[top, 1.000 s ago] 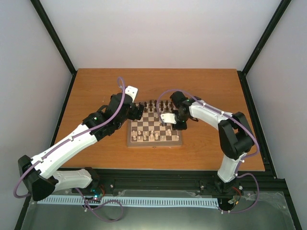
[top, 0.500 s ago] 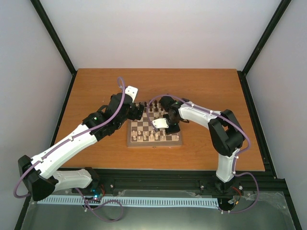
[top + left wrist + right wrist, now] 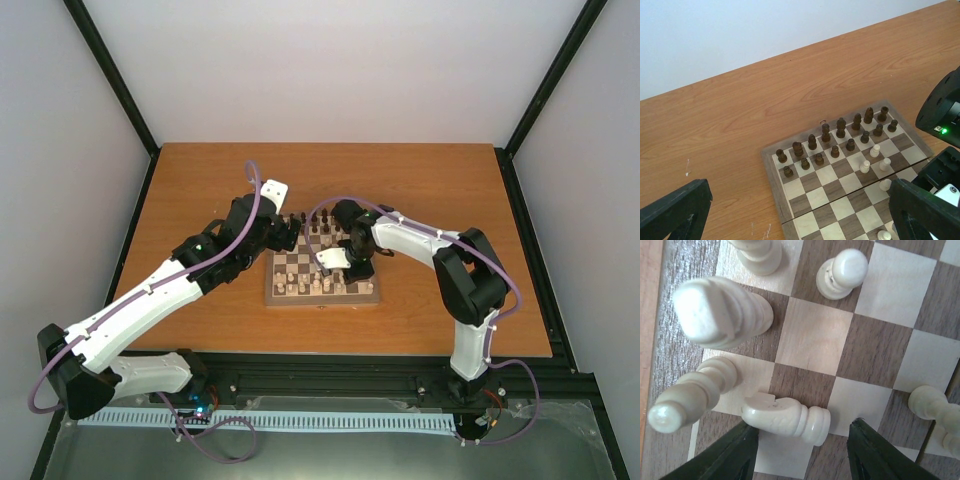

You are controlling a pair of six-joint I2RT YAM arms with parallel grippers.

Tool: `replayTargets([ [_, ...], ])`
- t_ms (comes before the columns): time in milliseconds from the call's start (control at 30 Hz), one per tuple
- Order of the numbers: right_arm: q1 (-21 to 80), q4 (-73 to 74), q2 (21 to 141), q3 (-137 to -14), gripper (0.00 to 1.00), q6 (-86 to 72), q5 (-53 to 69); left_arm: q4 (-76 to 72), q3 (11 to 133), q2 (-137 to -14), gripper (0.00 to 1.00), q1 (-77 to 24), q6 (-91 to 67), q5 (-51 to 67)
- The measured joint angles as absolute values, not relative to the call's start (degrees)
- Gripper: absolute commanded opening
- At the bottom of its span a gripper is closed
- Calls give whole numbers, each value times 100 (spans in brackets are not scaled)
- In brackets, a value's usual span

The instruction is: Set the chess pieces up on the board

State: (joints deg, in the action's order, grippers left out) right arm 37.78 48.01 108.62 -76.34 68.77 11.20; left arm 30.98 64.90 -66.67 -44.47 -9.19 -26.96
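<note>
My right tool [image 3: 802,427] hangs low over the board [image 3: 890,285], jaws spread. Between my fingers [image 3: 735,455] a fallen piece [image 3: 787,419], pale, lies on its side across a dark and a light square, its head toward the left of the frame. The finger at lower left sits just beside that head, and I cannot tell whether they touch. The finger at lower right stands apart from the base. I pinch nothing.

Other pale pieces stand around it. There is a tall one [image 3: 720,312] at upper left, a pawn [image 3: 842,272] at the top, a slim one [image 3: 687,395] leaning out at the left edge, and another [image 3: 935,407] at the right edge.

My left tool [image 3: 797,192] is spread wide with nothing between its fingers. In the top view it hovers by the board's upper left corner. From its camera the dark pieces [image 3: 835,142] stand in two rows along the board's upper edge, running from centre left up to the right. A few more pale ones [image 3: 875,150] stand loosely just below them toward the right. My right arm [image 3: 945,112] fills the right edge there.

In the top view the board lies near the middle of the table [image 3: 200,180], with my right tool over its right half.
</note>
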Motion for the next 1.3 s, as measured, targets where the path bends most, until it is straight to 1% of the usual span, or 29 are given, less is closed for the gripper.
replayTargets([
  [433, 3979, 4779, 10857, -7634, 52, 7111, 1118, 3098, 6490, -6667, 99, -4447, -917, -2698],
  [533, 3997, 4786, 10860, -7634, 49, 7175, 1118, 3098, 6490, -6667, 99, -4447, -917, -2698],
  [900, 3966, 4969, 10892, -7662, 30, 7253, 1024, 3098, 6490, -6667, 99, -4447, -917, -2696],
  [1167, 3647, 5065, 10892, -7669, 29, 7161, 1035, 3098, 6490, -6667, 99, -4447, -917, -2672],
  [1300, 3454, 5057, 10888, -7669, 30, 7008, 1120, 3098, 6490, -6667, 99, -4447, -917, -2668],
])
